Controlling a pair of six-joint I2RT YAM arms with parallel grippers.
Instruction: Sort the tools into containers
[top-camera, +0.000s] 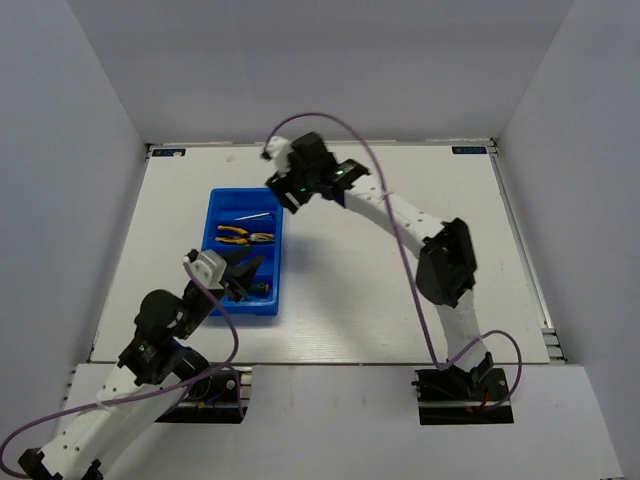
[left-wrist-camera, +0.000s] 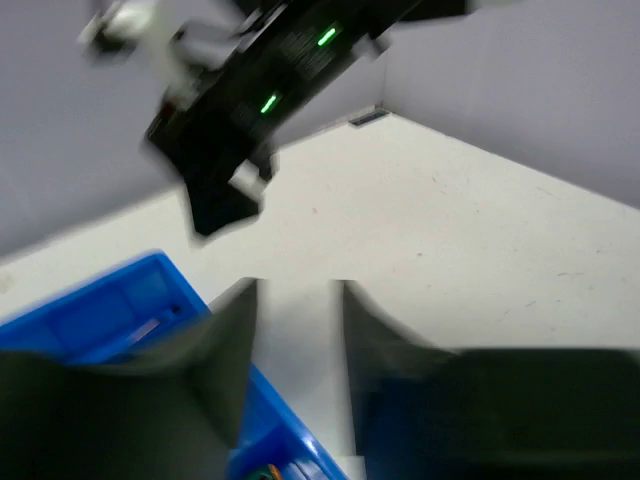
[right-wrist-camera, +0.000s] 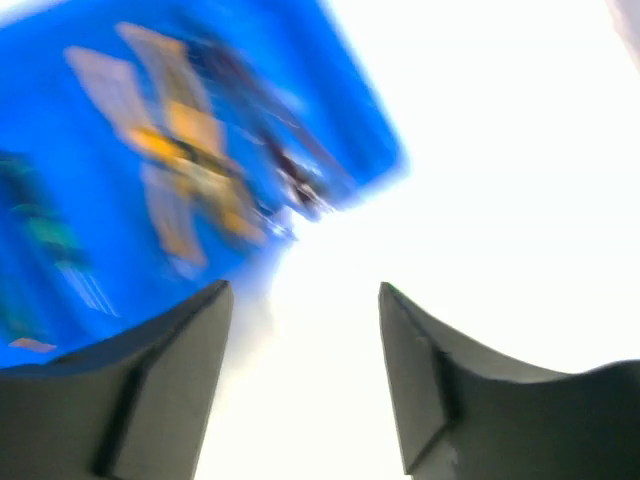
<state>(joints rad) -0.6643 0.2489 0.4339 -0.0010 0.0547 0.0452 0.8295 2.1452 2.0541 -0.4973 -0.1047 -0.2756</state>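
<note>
The blue bin (top-camera: 222, 298) lies left of the table's middle. In it are yellow-handled pliers (top-camera: 243, 237), a thin hex key (top-camera: 255, 216) and a green-handled screwdriver (top-camera: 262, 288). My left gripper (top-camera: 250, 272) hangs open and empty over the bin's near right edge; its wrist view shows the bin wall (left-wrist-camera: 268, 410) between the fingers (left-wrist-camera: 225, 350). My right gripper (top-camera: 288, 190) hangs open and empty just beyond the bin's far right corner. Its blurred wrist view shows the bin (right-wrist-camera: 300, 90) with the pliers (right-wrist-camera: 185, 165) above the fingers (right-wrist-camera: 180, 370).
Purple cables (top-camera: 400, 250) run along both arms. The right arm's elbow (top-camera: 447, 262) stands over the right half of the white table (top-camera: 380, 310). Grey walls close the table on three sides. In the left wrist view the right arm's wrist (left-wrist-camera: 250, 100) hangs ahead.
</note>
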